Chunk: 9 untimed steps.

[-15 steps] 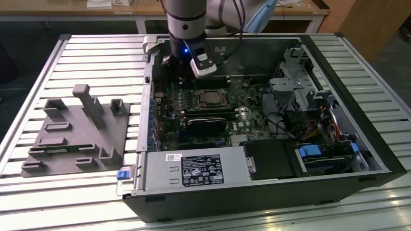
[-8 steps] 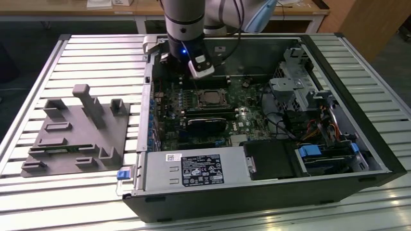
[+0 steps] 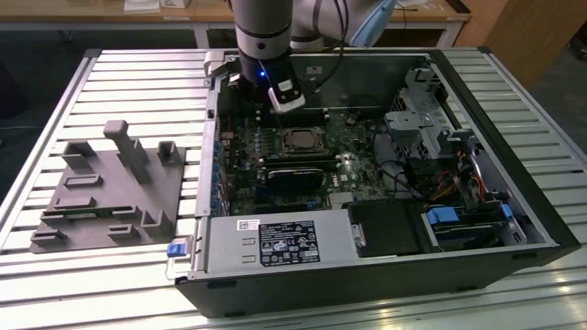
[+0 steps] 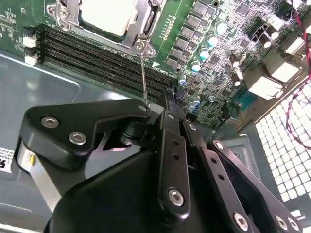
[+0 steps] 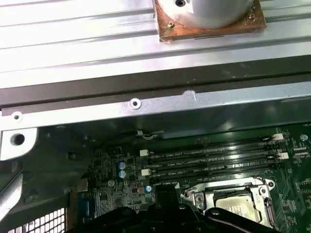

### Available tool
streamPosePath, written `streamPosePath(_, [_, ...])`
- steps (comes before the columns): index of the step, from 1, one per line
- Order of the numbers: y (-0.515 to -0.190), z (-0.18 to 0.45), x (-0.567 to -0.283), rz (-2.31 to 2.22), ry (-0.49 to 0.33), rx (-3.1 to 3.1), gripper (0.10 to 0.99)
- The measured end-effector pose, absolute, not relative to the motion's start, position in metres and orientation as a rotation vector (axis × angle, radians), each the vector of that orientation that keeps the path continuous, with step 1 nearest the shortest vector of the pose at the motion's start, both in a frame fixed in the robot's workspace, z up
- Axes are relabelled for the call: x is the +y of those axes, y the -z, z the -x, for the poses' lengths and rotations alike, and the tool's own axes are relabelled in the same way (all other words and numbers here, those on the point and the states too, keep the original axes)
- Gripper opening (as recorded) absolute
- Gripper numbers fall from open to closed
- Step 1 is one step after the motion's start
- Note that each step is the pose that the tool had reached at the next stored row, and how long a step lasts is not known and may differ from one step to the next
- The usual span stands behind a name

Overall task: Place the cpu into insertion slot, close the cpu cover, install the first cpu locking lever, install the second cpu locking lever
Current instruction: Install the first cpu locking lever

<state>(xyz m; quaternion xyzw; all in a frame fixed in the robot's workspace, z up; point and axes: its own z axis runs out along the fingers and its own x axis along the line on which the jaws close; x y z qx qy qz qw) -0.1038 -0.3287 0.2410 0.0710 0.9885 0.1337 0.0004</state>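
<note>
The cpu (image 4: 109, 17) lies in the insertion slot (image 3: 298, 140) on the green board, its pale metal top showing in both wrist views (image 5: 236, 206). The silvery cpu cover (image 4: 145, 24) lies down around it as a frame (image 5: 260, 187). A thin wire locking lever (image 4: 143, 73) rises from the corner of the socket straight to the tip of my gripper (image 4: 154, 108). The gripper's black links converge there, shut on the lever's end. In the exterior view the gripper (image 3: 278, 110) hangs just behind the socket, inside the open computer case.
Long black memory slots (image 4: 97, 56) run beside the socket, between it and the case wall (image 5: 146, 104). A black card (image 3: 295, 177), a power supply (image 3: 275, 244) and drive bays (image 3: 458, 220) sit inside the case. A grey fixture (image 3: 110, 196) sits on the slatted table at the exterior view's left.
</note>
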Motion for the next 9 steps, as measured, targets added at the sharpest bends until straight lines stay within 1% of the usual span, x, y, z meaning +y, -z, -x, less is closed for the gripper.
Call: streamPosePath(9, [-0.241, 0.084, -0.329, -0.223, -0.421, 3.104, 0.106])
